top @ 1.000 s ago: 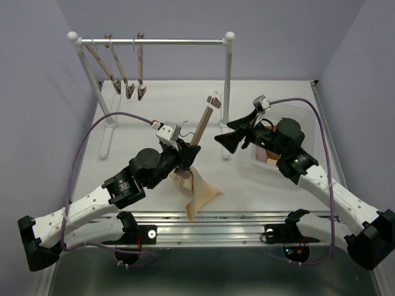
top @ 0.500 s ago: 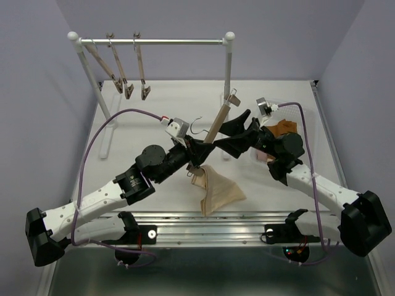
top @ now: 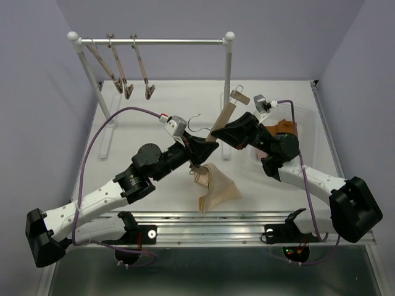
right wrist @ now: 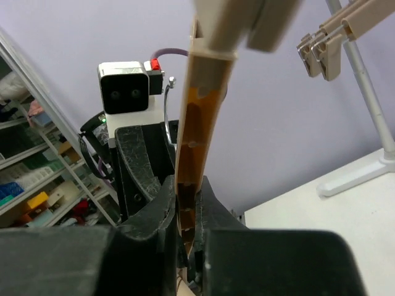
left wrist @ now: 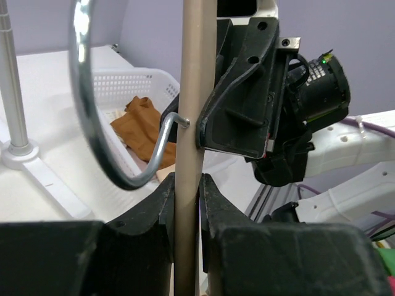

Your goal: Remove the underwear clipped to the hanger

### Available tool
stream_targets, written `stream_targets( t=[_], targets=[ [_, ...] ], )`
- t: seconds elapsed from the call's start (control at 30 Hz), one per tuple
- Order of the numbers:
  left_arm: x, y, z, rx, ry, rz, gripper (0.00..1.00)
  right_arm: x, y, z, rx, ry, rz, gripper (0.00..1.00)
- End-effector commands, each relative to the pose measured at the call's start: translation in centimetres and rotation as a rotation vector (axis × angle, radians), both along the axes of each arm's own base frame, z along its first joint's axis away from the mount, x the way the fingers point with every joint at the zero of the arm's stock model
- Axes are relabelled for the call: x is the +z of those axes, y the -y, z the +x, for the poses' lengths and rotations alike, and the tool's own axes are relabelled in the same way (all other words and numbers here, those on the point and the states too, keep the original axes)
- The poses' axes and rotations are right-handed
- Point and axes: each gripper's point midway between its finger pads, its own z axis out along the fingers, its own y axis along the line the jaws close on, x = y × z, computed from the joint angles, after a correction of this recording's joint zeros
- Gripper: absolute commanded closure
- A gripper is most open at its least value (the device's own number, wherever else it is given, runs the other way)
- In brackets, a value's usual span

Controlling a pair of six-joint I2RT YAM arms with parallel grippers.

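Observation:
A tan hanger is held tilted above the table, and both grippers grip its bar. My left gripper is shut on the bar just below the metal hook. My right gripper is shut on the same bar a little higher up, its black body close against the left fingers. Beige underwear hangs from the hanger's lower end and hangs clear above the table. Rust-brown underwear lies in the white basket, also seen as brown underwear in the left wrist view.
A white rack stands at the back with three bare hangers on its left part. Its right post rises just behind the held hanger. The rack's foot shows in the right wrist view.
My right gripper has moved left to the hanger and closed on its bar. The left arm has carried the hanger and beige underwear slightly right.

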Motion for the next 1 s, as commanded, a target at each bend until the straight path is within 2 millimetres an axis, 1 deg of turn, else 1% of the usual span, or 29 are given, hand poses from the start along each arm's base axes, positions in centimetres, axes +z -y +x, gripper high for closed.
stream_targets(
  t=[0.0,0.07,0.13,0.17,0.2,0.23,0.3,0.33,0.37,0.47,0.5,0.6,0.63,0.67,0.7,0.73,0.77,0.87,0.97],
  targets=[
    [2.7,0.0,-0.9,-0.039,0.048,-0.094,0.96,3.2,1.2,-0.2,-0.047,0.095,0.111,0.99],
    [2.4,-0.1,-0.7,-0.031,0.034,-0.089,0.89,3.4,1.5,-0.3,-0.061,0.103,0.122,0.99],
    [2.1,-0.3,-0.3,-0.004,0.017,-0.081,0.74,3.4,1.6,-0.1,-0.072,0.094,0.126,0.99],
    [2.1,-0.4,-0.3,-0.002,0.008,-0.083,0.64,3.4,1.7,-0.1,-0.079,0.093,0.129,0.99],
    [2.0,-0.5,-0.3,-0.001,0.003,-0.081,0.45,3.4,1.9,-0.1,-0.092,0.085,0.132,0.99],
    [2.0,-1.0,0.1,0.034,-0.007,-0.081,0.34,3.1,1.9,0.6,-0.115,0.052,0.126,0.99],
    [2.0,-1.2,0.0,0.038,-0.008,-0.082,0.03,3.2,2.3,0.8,-0.154,0.058,0.121,0.99],
    [1.9,-1.5,0.0,0.048,-0.014,-0.077,0.01,3.3,2.5,1.1,-0.175,0.051,0.123,0.99],
    [2.2,-1.9,0.0,0.06,-0.012,-0.086,0.01,2.9,2.4,1.4,-0.187,0.03,0.103,0.99],
    [1.7,-3.1,0.6,0.118,-0.042,-0.072,0.01,2.9,2.4,1.6,-0.212,0.029,0.075,0.99],
    [0.8,-3.5,0.9,0.141,-0.065,-0.043,0.01,2.9,2.5,1.7,-0.222,0.036,0.067,0.99],
    [-0.2,-4.8,1.3,0.176,-0.085,-0.017,0.01,2.7,3.1,2.3,-0.258,0.017,0.043,0.99],
    [-0.6,-5.0,1.1,0.161,-0.097,-0.02,0.01,2.7,3.1,2.2,-0.256,0.018,0.042,0.99],
    [-0.8,-5.6,1.7,0.171,-0.099,-0.021,0.01,2.7,3.1,2.1,-0.254,0.017,0.042,0.99],
    [-0.9,-5.9,1.8,0.164,-0.103,-0.026,0.01,2.6,3.1,2.1,-0.248,0.015,0.04,0.99],
    [-1.3,-5.5,1.3,0.105,-0.108,-0.029,0.01,2.6,3.2,2.3,-0.25,0.017,0.037,0.99],
    [-1.2,-5.7,1.2,0.089,-0.11,-0.047,0.01,2.7,3.1,2.1,-0.24,0.022,0.033,0.99],
    [-2.0,-6.0,1.5,0.033,-0.13,-0.067,0.01,2.8,2.7,2.0,-0.214,0.02,0.027,0.99],
    [-2.2,-5.6,1.1,-0.027,-0.13,-0.068,0.01,2.9,2.7,2.5,-0.217,0.017,0.026,0.99]
  ],
)
